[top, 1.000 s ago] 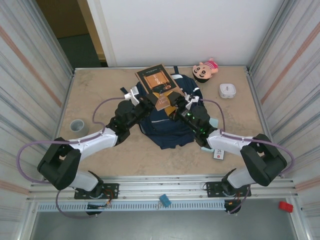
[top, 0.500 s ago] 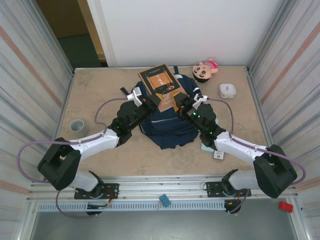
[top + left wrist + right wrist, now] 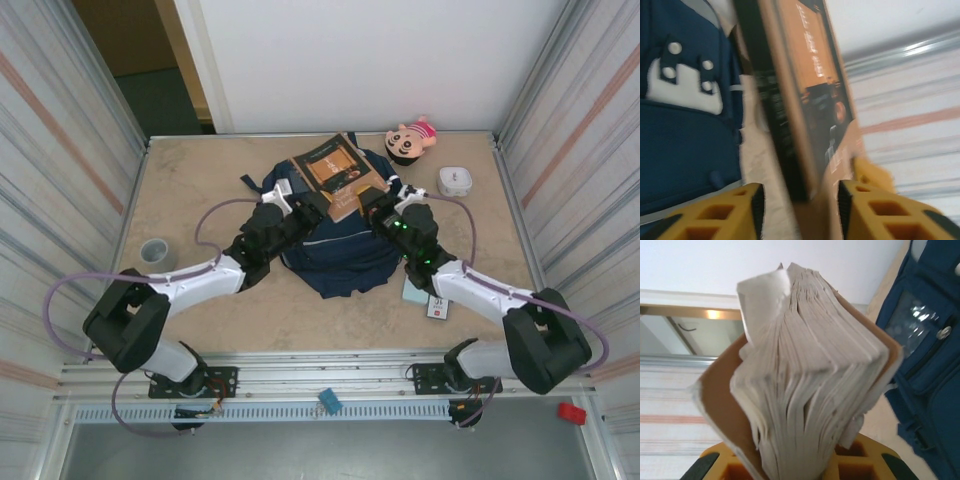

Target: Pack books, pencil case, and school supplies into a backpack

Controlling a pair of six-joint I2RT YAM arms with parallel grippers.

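The tan-brown book (image 3: 333, 168) is held tilted over the back end of the navy backpack (image 3: 335, 250). My right gripper (image 3: 378, 205) is shut on its lower right edge. In the right wrist view the fanned pages (image 3: 810, 365) rise from between the yellow fingers of the right gripper (image 3: 800, 462). My left gripper (image 3: 306, 204) stands open at the book's lower left corner. In the left wrist view that corner (image 3: 805, 150) hangs between the spread pads of the left gripper (image 3: 800, 200). The pale teal pencil case (image 3: 414, 293) and the white school supplies pack (image 3: 437, 309) lie under my right arm.
A doll (image 3: 410, 140) and a small white box (image 3: 455, 181) sit at the back right. A grey cup (image 3: 155, 253) stands at the left. Metal walls close both sides. Bare tabletop (image 3: 190, 180) lies left of the backpack.
The book has shifted to the right over the backpack. My right gripper has closed on its edge. My left gripper has opened and let go of it.
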